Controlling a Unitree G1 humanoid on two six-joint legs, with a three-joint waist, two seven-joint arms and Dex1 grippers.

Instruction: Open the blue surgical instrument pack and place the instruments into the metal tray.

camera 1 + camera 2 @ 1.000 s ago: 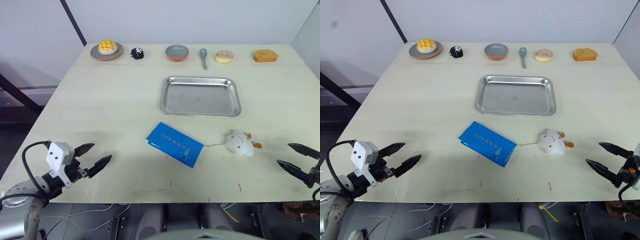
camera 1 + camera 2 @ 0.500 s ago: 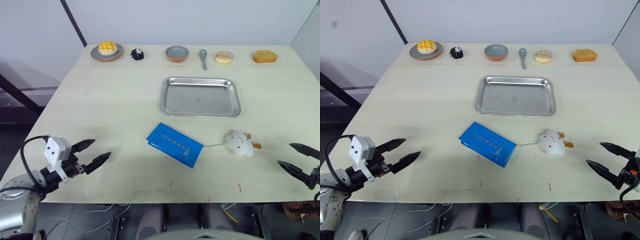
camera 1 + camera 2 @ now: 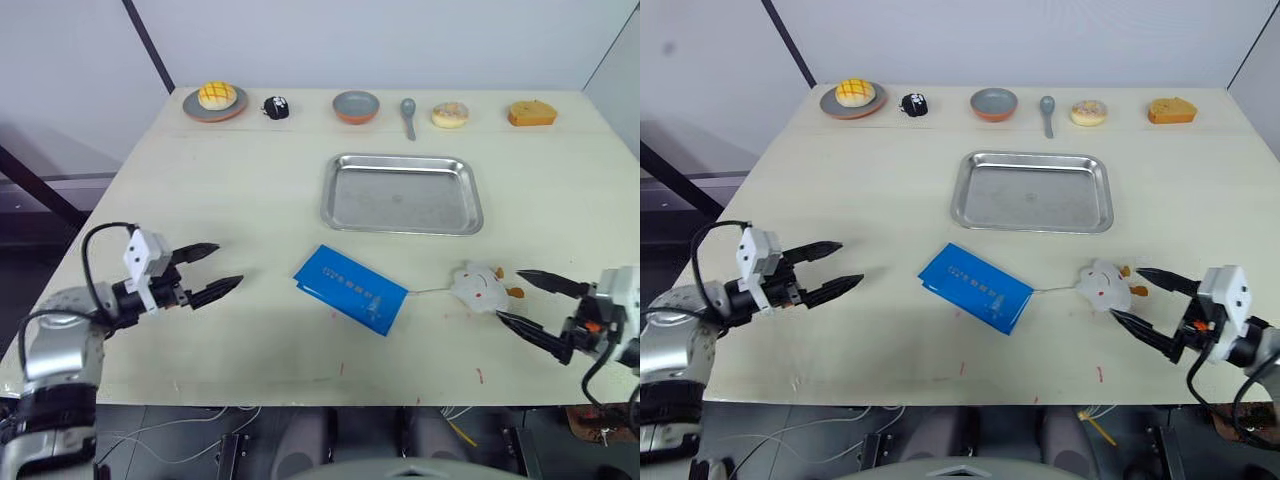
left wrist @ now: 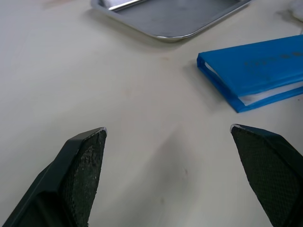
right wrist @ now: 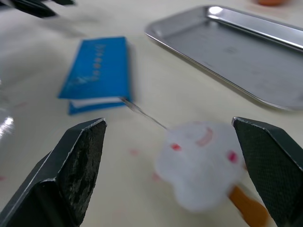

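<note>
The blue surgical instrument pack (image 3: 349,288) lies flat and closed on the table, in front of the empty metal tray (image 3: 401,193). No instruments are visible; the pack hides whatever it holds. My left gripper (image 3: 222,268) hovers open over the table to the left of the pack, fingers pointing toward it, a clear gap away. My right gripper (image 3: 520,297) is open at the right, its fingertips close beside the white plush toy (image 3: 480,287). In the left wrist view the pack (image 4: 255,66) and the tray (image 4: 170,16) lie ahead of the open fingers.
Along the far edge stand a plate with a bun (image 3: 214,100), a small black object (image 3: 275,106), a grey bowl (image 3: 356,105), a spoon (image 3: 408,113), a donut (image 3: 450,114) and a cake slice (image 3: 530,113). A thin cord (image 3: 430,291) runs from the toy toward the pack.
Both grippers have come up and inward from the table's front edge: the left toward the pack, the right up to the plush toy. Pack, tray and toy have not moved.
</note>
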